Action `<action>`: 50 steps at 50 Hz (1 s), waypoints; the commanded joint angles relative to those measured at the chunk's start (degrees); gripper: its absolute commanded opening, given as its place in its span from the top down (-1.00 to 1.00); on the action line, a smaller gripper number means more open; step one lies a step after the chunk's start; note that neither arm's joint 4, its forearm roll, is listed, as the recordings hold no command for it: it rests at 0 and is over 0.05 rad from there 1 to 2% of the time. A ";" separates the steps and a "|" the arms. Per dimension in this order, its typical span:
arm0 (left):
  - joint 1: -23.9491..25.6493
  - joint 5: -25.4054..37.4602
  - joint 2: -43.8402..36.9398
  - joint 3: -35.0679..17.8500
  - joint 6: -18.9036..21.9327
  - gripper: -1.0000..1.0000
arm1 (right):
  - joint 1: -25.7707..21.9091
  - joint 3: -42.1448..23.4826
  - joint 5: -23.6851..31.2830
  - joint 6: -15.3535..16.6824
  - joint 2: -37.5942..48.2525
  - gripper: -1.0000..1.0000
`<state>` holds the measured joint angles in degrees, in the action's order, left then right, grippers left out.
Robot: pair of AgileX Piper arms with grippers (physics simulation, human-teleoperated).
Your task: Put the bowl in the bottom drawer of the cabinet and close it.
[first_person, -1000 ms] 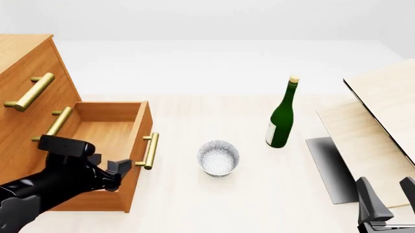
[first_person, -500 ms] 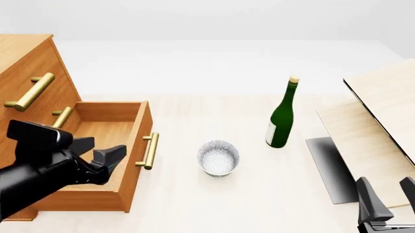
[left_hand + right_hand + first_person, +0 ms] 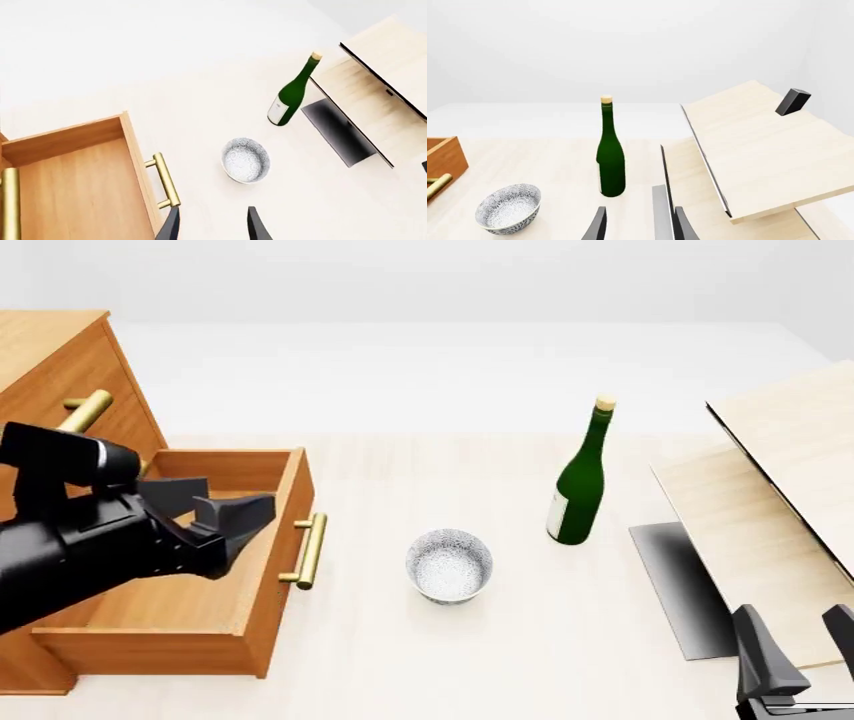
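Observation:
The speckled white bowl (image 3: 450,565) stands upright on the table, right of the cabinet (image 3: 54,370). The bottom drawer (image 3: 160,615) is pulled out, its inside bare wood, its brass handle (image 3: 307,550) facing the bowl. My left gripper (image 3: 230,504) hovers open above the drawer, fingers pointing toward the bowl and holding nothing. The left wrist view shows the bowl (image 3: 245,160) beyond the gripper (image 3: 212,227) and the drawer (image 3: 73,185) beside it. My right gripper (image 3: 797,645) waits open at the near right, far from the bowl (image 3: 508,207).
A green bottle (image 3: 581,480) with a cork stands upright right of the bowl, toward the back. Pale wooden boards (image 3: 787,470) lean over a dark grey panel (image 3: 681,585) at the right side. The two upper drawers are closed.
My left arm has risen from low at the drawer's front and now hovers higher over the open drawer. The bowl, bottle and right arm have not moved.

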<state>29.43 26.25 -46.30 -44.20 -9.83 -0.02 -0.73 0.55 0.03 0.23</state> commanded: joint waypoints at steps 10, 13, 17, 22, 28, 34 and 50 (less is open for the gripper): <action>2.09 1.61 -9.63 -11.72 -3.11 -1.00 | 0.00 0.00 0.00 0.00 0.00 -1.00; 2.25 1.18 -11.16 -13.21 -3.72 -1.00 | 0.00 0.00 0.00 0.00 0.00 -1.00; 2.23 0.66 -12.13 -13.88 -4.44 -1.00 | 0.00 0.00 0.00 0.00 0.00 -1.00; 1.95 -0.05 -13.46 -14.79 -5.54 -1.00 | 0.00 0.00 0.00 0.00 0.00 -1.00; 2.04 -0.97 -14.41 -14.95 -6.41 -1.00 | 0.00 0.00 0.00 0.00 0.00 -1.00; 2.54 -2.83 -15.87 -14.14 -7.96 -1.00 | 0.00 0.00 0.00 0.00 0.00 -1.00; -0.60 -15.74 -26.47 -8.31 -15.23 -1.00 | 0.00 0.00 0.00 0.00 0.00 -1.00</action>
<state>32.37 20.43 -63.06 -57.40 -20.56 -0.02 -0.73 0.55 0.03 0.23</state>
